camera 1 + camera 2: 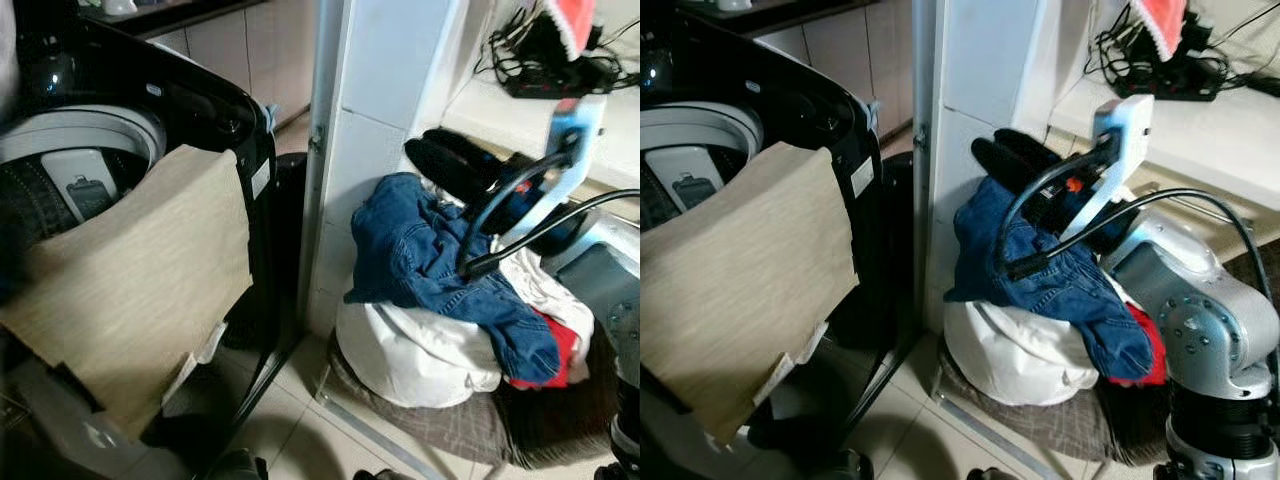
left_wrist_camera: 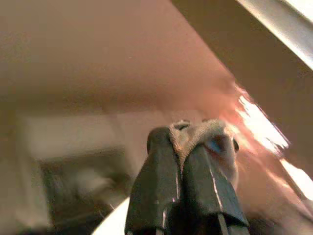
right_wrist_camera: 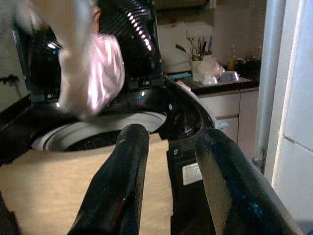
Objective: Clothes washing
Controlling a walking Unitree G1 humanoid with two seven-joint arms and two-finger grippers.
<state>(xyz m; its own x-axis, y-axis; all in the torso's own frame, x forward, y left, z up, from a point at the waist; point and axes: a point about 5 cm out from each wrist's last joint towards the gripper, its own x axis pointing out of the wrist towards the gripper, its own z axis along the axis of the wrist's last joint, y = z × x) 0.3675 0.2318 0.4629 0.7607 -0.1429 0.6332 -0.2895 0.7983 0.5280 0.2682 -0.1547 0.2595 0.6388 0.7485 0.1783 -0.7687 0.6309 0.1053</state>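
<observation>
Your right gripper (image 3: 168,161), fingers apart and empty, sits above the jeans (image 1: 420,255) beside the washer (image 1: 190,100); left gripper (image 2: 188,147) pinches pale cloth (image 2: 208,132); right is nearer.

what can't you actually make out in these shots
- Washing machine drum: the beige cardboard sheet against the washer's front hides most of it in the eye views.
- Laundry pile: the jeans cover what lies beneath.
- Left wrist view: background blurred; the left hand pinches pale fabric, unidentifiable.
- Right hand: open, holding nothing.
</observation>
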